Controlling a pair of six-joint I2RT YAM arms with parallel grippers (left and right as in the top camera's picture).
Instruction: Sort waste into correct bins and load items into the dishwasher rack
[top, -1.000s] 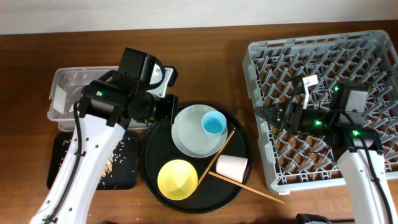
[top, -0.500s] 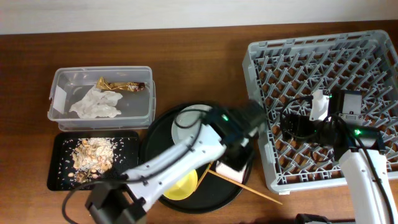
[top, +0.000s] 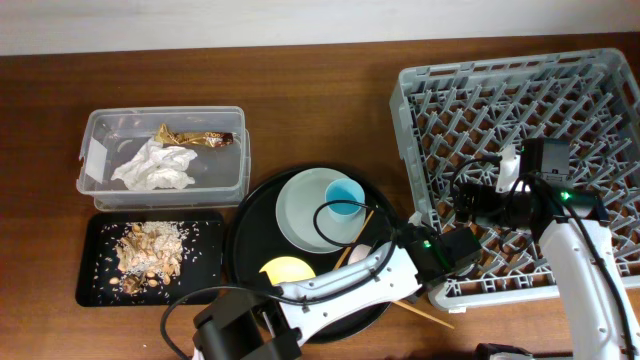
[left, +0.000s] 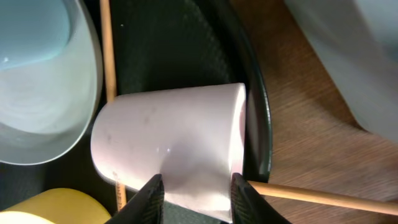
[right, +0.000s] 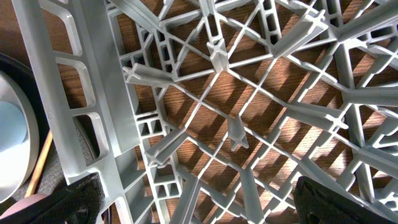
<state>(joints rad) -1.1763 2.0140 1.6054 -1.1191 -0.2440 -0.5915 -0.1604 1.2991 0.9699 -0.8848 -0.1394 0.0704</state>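
The pink cup lies on its side at the right edge of the round black tray; only a sliver of it shows past my left arm. My left gripper is open, its fingers straddling the cup's side. The light blue cup sits on the pale plate. The yellow bowl is partly hidden. One chopstick lies on the tray, another across its rim, sticking out over the table. My right gripper is open and empty over the grey rack.
The clear box at the left holds the white tissue and the gold-brown wrapper. The shallow black tray below it holds food scraps. The rack's left wall stands close beside the round tray.
My left arm has swung from the clear box across the round tray to the pink cup at its right edge. My right gripper has drifted slightly right over the rack.
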